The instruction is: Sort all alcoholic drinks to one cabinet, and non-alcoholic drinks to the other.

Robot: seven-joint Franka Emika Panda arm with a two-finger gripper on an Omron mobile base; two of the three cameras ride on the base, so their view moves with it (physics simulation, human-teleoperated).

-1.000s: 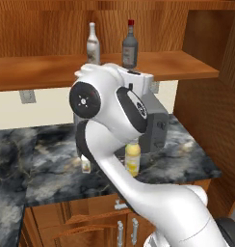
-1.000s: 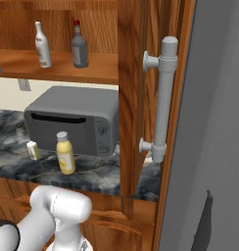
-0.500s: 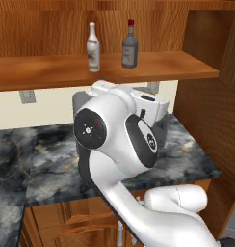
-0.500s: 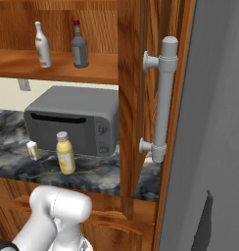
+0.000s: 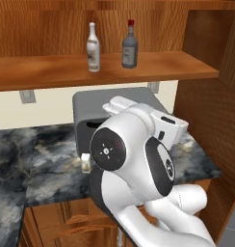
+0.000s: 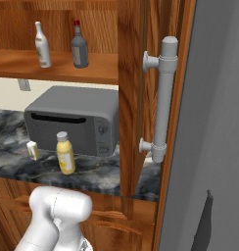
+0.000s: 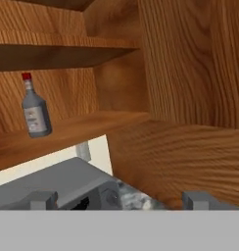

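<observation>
On the worktop (image 6: 99,172), the right base view shows the yellow juice bottle (image 6: 65,153), which the arm hides from the left, and the cream carton. Both base views show the white bottle (image 5: 93,48) and dark bottle (image 5: 130,45) on the long shelf (image 5: 52,70). Jaws stand wide open, empty.

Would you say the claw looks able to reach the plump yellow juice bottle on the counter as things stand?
Probably yes. The plump yellow juice bottle stands free on the dark marbled counter, in front of the grey microwave, with only the small cream carton nearby. The open claw must first swing down.
</observation>
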